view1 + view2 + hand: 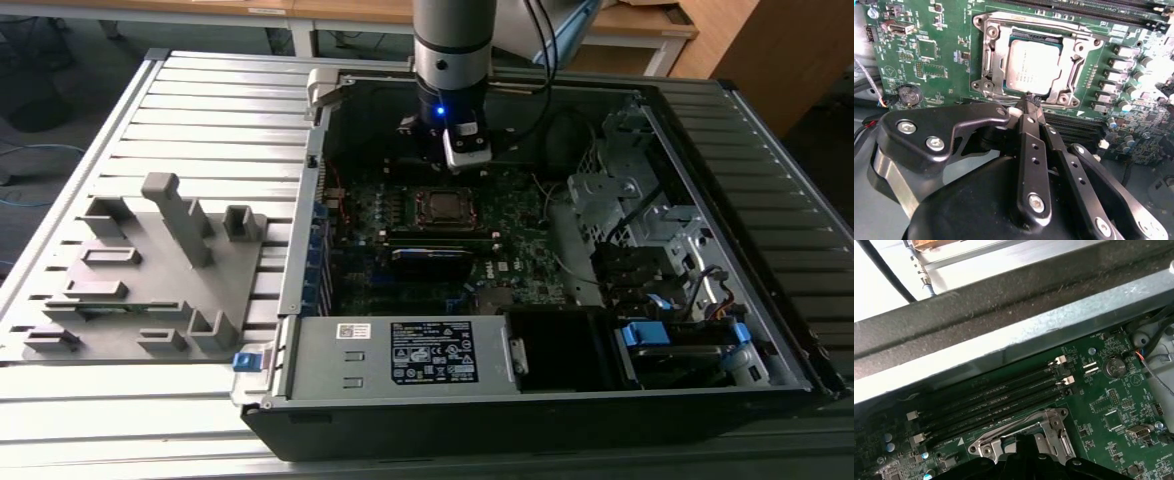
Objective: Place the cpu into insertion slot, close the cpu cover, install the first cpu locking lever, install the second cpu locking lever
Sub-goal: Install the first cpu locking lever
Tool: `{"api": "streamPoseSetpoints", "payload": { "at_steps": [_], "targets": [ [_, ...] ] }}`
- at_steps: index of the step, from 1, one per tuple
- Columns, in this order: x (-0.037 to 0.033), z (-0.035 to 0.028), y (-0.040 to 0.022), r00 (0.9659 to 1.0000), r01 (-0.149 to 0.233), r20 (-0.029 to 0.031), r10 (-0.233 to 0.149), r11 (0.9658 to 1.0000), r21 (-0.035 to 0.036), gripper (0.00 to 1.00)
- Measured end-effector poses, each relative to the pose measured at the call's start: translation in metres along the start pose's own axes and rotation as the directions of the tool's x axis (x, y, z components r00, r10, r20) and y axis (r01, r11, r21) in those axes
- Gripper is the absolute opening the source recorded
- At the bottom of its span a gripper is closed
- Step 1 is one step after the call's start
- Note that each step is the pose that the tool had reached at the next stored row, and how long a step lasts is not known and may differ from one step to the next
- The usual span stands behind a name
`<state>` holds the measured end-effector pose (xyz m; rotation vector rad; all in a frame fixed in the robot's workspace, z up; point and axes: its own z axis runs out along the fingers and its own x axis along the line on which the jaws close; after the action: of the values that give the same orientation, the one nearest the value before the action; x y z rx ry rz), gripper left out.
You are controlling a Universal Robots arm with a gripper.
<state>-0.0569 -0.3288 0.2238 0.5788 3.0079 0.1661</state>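
The cpu [1033, 67], a silvery-grey square chip, lies flat in the insertion slot [445, 207] on the green motherboard. The cpu cover [1066, 60], a thin metal frame with a square window, lies down around the chip. A thin locking lever [1024, 20] runs along one side of the frame. My gripper [1029, 101] is shut, with its black fingertips together just above the edge of the cover and nothing visible between them. In the exterior view the gripper [458, 160] hangs inside the open computer case, just behind the socket. The first wrist view shows the cover's frame [1054, 422].
Long black memory slots [994, 400] and a coin battery [1114, 367] sit beside the socket, below the case wall [1004, 340]. The power supply [400, 355] fills the case's front, and a drive cage [641, 200] with cables stands on the exterior view's right. A grey fixture [147, 270] lies outside the case.
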Motion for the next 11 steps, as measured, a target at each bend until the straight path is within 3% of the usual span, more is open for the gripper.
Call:
{"api": "streamPoseSetpoints", "payload": {
  "at_steps": [5, 11],
  "targets": [
    [0.0, 0.0001, 0.0, 0.9996, 0.029, -0.0033, -0.029, 0.9996, -0.0013, 0.1],
    [-0.0001, -0.0015, 0.0001, 0.9995, 0.03, -0.0035, -0.03, 0.9996, -0.0012, 0.1]
  ]
}}
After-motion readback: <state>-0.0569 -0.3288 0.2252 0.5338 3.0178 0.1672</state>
